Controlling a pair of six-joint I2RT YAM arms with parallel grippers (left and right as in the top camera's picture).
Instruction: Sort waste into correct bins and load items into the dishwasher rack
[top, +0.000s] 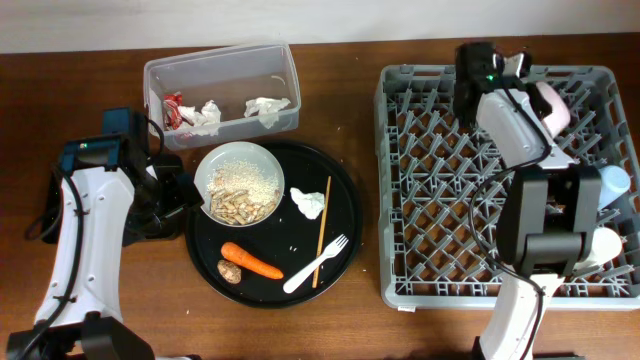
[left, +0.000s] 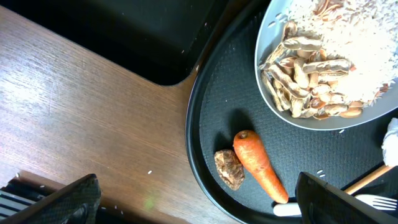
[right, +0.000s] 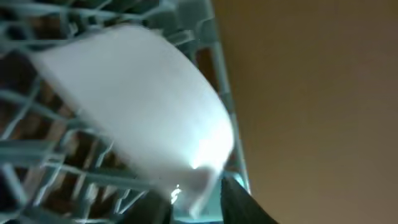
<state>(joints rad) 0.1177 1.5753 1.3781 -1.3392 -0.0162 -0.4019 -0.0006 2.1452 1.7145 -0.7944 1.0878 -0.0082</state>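
Note:
My left gripper (top: 175, 195) is open and empty over the left rim of the black tray (top: 335, 235). In the left wrist view the gripper (left: 198, 202) hangs above the tray rim (left: 202, 134), near a carrot (left: 260, 167) and a brown lump (left: 229, 168). The tray holds a bowl of rice and peanut shells (top: 238, 182), a crumpled tissue (top: 309, 202), a chopstick (top: 324, 230) and a white fork (top: 318, 262). My right gripper (right: 196, 199) is closed narrowly on the rim of a pink-and-white cup (right: 137, 93) by the far edge of the grey dishwasher rack (top: 440, 200). That view is blurred.
A clear plastic bin (top: 290, 75) with wrappers and tissues stands behind the tray. A pink-and-white cup (top: 552, 105) and a blue item (top: 615, 181) sit in the rack. My right arm lies folded over the rack's right half. Bare wooden table lies left of the tray.

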